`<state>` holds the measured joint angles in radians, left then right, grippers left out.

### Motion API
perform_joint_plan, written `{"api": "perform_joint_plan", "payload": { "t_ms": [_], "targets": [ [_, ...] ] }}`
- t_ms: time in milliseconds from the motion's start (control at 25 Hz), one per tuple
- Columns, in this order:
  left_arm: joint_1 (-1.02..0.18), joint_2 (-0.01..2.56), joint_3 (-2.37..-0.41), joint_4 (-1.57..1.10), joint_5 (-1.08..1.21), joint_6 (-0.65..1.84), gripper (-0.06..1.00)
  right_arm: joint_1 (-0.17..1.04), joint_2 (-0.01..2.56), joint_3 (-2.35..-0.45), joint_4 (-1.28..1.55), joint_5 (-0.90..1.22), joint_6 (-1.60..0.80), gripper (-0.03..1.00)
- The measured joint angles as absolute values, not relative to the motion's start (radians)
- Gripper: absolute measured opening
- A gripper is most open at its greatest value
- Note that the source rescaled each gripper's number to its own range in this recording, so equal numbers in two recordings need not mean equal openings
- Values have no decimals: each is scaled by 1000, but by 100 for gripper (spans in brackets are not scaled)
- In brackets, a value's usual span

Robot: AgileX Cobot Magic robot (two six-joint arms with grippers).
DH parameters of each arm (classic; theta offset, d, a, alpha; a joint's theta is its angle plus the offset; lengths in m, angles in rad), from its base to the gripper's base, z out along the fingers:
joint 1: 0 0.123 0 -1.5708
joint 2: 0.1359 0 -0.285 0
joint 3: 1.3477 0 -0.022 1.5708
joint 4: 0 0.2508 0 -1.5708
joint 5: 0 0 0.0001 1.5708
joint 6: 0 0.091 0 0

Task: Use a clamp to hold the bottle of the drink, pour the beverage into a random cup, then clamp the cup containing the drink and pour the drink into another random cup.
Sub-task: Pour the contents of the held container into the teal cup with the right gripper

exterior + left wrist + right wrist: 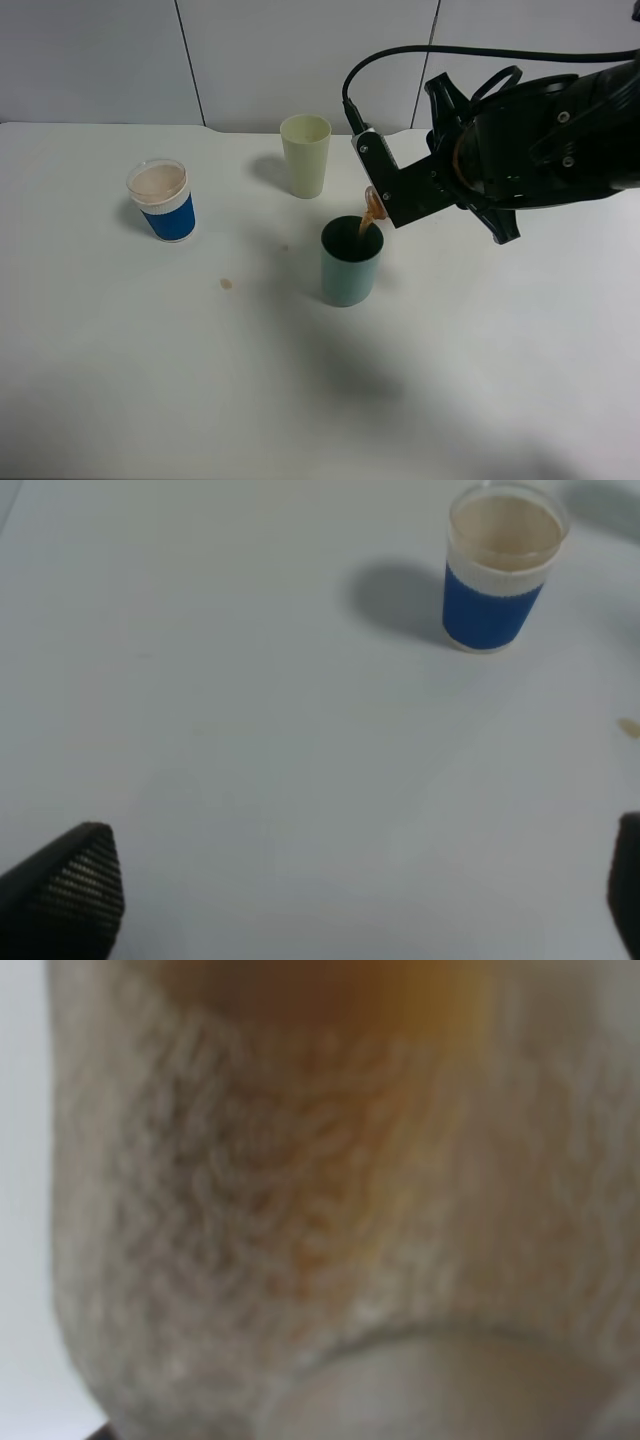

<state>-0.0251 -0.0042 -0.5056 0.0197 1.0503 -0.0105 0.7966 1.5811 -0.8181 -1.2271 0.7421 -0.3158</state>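
Table (150, 380): white, carrying all the cups.
Right pincer (392, 200): clamped on the bottle (372, 205), tipped over the teal cup (351, 262).
Left pincer (350, 900): jaws wide apart, empty, over bare table near the blue cup (162, 201).
Teal cup: upright, taking the pour.
Pale cup (305, 154): upright behind it, apart.
Blue cup: upright at far left, brownish inside, well apart from the pour.
Bottle: mouth down, just above the teal cup's rim.
Drink (366, 228): thin brown stream falling inside, close to the rim.
Spot (226, 284): small brown mark between the blue and teal cups.
Advice: centre the mouth over the cup, tilt slowly, wrist steady.
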Motion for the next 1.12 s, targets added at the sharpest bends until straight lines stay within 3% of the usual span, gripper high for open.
{"api": "perform_joint_plan", "payload": {
  "t_ms": [1120],
  "targets": [
    [-25, -4, -506, 20, 1050, -11, 94, 797, 1581, -849, -1292, 756, -317, 0]
  ]
}}
